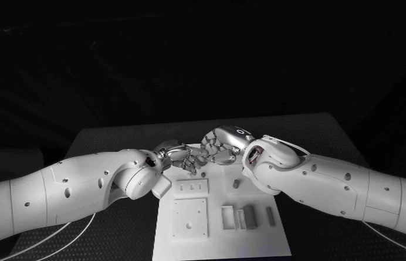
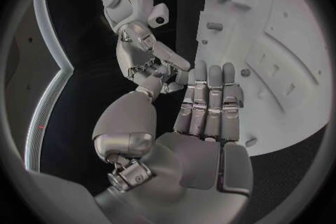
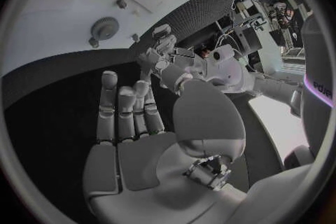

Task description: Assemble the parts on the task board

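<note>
The white task board (image 1: 220, 237) lies in the middle of the table. My two hands meet above its far end, fingertips close together. The left hand (image 1: 179, 156) has its fingers partly curled, and no part shows in its palm. Facing it, the right hand (image 1: 222, 143) also has partly curled fingers (image 3: 126, 115) and a bare palm. Grey parts (image 1: 239, 217) stand in a row on the board's near right, with a slim one (image 1: 271, 214) beside them. A short peg (image 1: 237, 183) stands near the right forearm. A gear (image 3: 105, 28) lies on the board.
Two square raised plates (image 1: 190, 188) (image 1: 190, 217) sit on the board's left half. Black matting (image 1: 110, 138) surrounds the board. Both forearms cross the board's far corners, the left (image 1: 76, 185) and the right (image 1: 330, 182).
</note>
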Tool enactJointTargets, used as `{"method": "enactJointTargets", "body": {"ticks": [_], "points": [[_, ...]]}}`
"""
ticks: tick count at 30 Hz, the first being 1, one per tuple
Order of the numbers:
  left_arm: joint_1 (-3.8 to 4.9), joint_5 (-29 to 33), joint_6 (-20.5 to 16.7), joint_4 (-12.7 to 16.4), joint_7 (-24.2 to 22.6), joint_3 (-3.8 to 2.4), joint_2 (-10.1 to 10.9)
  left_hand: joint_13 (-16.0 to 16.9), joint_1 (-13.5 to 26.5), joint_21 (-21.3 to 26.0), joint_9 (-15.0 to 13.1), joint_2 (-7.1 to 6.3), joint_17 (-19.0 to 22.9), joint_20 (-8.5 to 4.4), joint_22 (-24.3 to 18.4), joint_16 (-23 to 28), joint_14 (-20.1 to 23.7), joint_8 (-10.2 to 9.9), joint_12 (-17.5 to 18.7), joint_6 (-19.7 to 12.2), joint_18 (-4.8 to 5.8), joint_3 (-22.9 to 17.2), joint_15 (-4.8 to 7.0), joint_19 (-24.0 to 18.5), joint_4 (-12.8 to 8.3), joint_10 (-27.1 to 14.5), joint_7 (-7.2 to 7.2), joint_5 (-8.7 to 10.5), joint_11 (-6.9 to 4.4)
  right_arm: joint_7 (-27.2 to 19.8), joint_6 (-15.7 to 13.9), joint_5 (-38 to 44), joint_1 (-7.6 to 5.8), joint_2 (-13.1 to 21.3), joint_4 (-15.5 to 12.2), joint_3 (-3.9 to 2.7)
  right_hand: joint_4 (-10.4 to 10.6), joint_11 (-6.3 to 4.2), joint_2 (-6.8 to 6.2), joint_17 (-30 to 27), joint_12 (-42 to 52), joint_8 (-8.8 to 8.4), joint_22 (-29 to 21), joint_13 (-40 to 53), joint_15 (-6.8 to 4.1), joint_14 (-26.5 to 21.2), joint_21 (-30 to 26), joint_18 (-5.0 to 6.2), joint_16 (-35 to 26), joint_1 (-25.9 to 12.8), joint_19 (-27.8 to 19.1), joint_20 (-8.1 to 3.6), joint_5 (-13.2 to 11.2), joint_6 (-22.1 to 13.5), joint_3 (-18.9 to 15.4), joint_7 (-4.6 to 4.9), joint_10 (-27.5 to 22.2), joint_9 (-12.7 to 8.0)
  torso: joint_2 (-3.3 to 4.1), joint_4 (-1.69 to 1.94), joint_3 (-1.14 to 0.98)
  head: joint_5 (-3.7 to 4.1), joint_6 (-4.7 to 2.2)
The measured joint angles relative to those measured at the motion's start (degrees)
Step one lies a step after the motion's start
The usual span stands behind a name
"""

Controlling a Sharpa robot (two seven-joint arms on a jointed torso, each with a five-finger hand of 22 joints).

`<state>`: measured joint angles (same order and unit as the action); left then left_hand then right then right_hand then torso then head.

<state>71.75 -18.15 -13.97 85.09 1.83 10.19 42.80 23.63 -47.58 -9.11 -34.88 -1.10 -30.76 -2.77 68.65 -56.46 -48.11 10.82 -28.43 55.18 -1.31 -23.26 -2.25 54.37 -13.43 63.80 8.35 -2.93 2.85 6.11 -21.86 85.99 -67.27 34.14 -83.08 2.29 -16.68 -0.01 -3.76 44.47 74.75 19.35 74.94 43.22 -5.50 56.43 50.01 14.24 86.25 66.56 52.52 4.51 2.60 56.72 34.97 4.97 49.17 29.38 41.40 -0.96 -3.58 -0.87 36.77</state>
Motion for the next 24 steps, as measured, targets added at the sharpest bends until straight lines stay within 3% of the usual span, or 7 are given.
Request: {"method": "enactJointTargets", "body": {"ticks": [14,24], "points": [[-0.06,0.3,-0.1,0.3,-0.1,0.08,0.0,-0.3,-0.1,0.2,0.4,1.03,0.0,0.00,0.2,0.0,0.0,0.0,0.8,0.1,0.01,-0.3,0.00,0.0,-0.3,0.5,-0.08,0.00,-0.07,-0.2,0.1,-0.1,-0.07,-0.3,0.0,0.11,0.0,0.01,0.33,0.0,0.0,0.00,0.0,0.0,0.02,0.0,0.0,0.00,0.0,0.1,0.2,-0.22,0.0,-0.1,0.0,0.05,0.0,0.0,0.01,0.00,0.02,-0.03,0.17],[-0.09,0.7,-0.2,0.3,0.0,0.10,-0.1,-0.3,0.6,0.4,0.8,1.78,0.0,0.00,0.2,0.0,-0.2,0.1,1.6,-0.6,0.01,-0.3,-0.21,0.0,-0.3,0.6,0.64,0.00,0.02,-0.4,0.2,-0.3,-0.10,-0.2,-0.3,0.28,0.0,0.02,0.45,0.0,0.0,0.00,0.0,0.0,0.03,0.0,0.0,0.00,0.0,0.0,0.2,-0.21,0.0,-0.1,0.0,0.12,0.0,0.0,0.01,-0.02,0.00,-0.15,0.27]]}}
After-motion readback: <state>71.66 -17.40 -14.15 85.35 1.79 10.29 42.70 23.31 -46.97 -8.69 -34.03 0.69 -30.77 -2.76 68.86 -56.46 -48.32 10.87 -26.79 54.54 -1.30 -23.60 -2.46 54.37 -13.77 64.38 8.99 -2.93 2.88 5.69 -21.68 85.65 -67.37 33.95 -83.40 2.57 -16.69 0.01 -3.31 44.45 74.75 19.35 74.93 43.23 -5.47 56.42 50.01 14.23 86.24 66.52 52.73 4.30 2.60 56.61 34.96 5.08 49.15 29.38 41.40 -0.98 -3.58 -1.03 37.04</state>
